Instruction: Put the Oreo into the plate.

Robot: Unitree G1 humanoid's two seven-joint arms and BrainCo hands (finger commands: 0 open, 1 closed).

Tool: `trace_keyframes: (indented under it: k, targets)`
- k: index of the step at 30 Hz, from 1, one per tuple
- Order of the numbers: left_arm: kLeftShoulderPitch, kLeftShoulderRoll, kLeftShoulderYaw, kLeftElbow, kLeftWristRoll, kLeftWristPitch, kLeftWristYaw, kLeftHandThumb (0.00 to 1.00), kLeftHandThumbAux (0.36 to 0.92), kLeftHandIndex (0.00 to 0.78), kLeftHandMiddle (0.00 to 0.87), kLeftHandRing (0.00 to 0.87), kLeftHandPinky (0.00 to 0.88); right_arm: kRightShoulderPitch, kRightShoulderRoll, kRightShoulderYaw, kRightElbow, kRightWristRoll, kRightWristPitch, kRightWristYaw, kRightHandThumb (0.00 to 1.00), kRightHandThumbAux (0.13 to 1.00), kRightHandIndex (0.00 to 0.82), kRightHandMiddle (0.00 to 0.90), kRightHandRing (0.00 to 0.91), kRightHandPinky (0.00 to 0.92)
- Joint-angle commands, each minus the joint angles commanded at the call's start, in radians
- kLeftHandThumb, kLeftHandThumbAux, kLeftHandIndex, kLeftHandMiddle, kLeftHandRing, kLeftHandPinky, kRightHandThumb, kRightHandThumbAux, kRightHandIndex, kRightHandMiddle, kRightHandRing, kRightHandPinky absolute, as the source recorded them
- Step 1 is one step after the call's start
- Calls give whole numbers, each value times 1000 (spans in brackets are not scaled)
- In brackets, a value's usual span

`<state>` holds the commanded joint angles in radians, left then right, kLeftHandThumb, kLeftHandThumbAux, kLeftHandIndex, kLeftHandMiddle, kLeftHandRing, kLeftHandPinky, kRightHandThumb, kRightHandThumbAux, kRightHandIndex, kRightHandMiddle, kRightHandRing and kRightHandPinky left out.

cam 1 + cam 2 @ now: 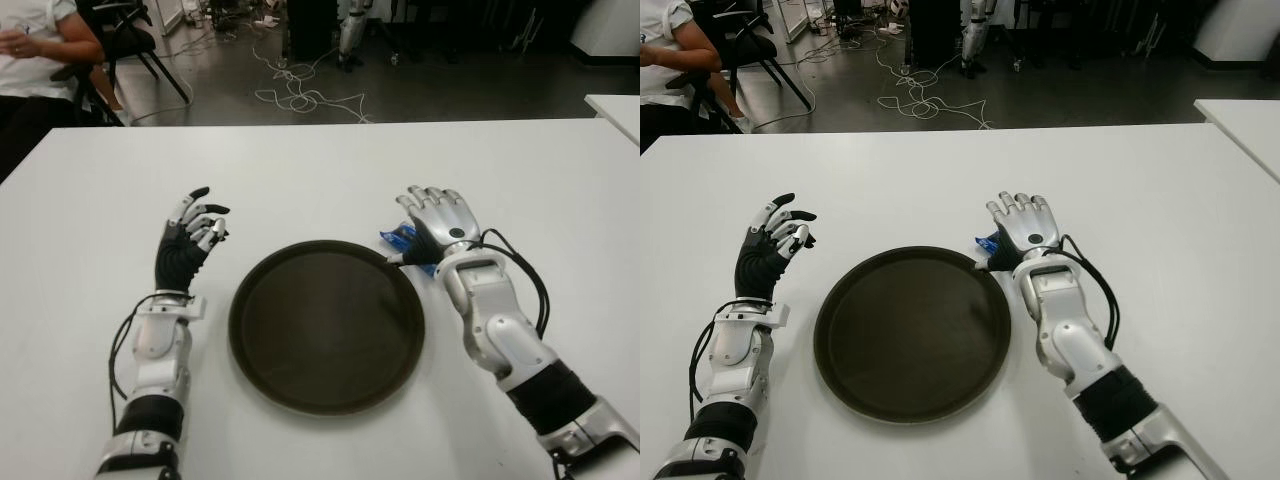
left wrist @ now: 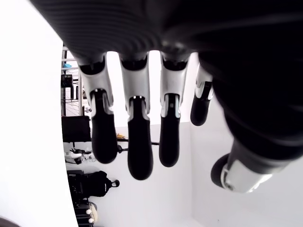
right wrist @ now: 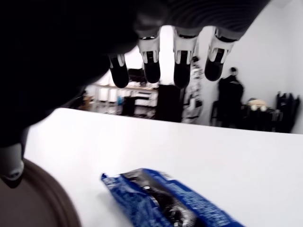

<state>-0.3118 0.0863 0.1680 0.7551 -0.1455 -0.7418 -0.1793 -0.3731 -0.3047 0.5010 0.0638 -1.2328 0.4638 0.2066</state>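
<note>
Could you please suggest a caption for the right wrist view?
Right hand open above the blue Oreo pack on the white table, beside the plate.

The white table (image 1: 330,170) is lying bare across its far half, from ten o'clock round to two o'clock of the plate (image 1: 327,325), so open passage is being offered there. The plate itself is being flanked closely: at nine o'clock by the left hand (image 1: 190,240), fingers loosely spread, and at two o'clock by the right hand (image 1: 440,220), hovering open-fingered over the Oreo (image 3: 165,201), which is lying just beside the rim. The plate's interior is being left unoccupied.
</note>
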Motion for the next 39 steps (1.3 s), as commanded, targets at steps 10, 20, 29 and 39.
trace_keyframes:
  k: [10,20,29,39]
  targets:
    - [-1,1,6,8,-4,2,-18,1000,641,208,395,519,468,-11,17,-16,43,-15,34,-54,0,526,77,147,167,189]
    - [1,-14,14,-6,-26,15,-20,1000,640,195,397,519,473,-46,0,-59,76,4,45,-49,0,552,76,156,203,252]
    - [1,-6,8,-4,1,12,5,1000,640,193,398,518,493,-55,-2,-78,81,18,57,-39,0,590,111,183,253,300]
    - [1,0,9,3,15,-3,9,1000,640,193,397,516,484,-70,-13,-94,87,38,51,-10,0,594,91,140,203,263]
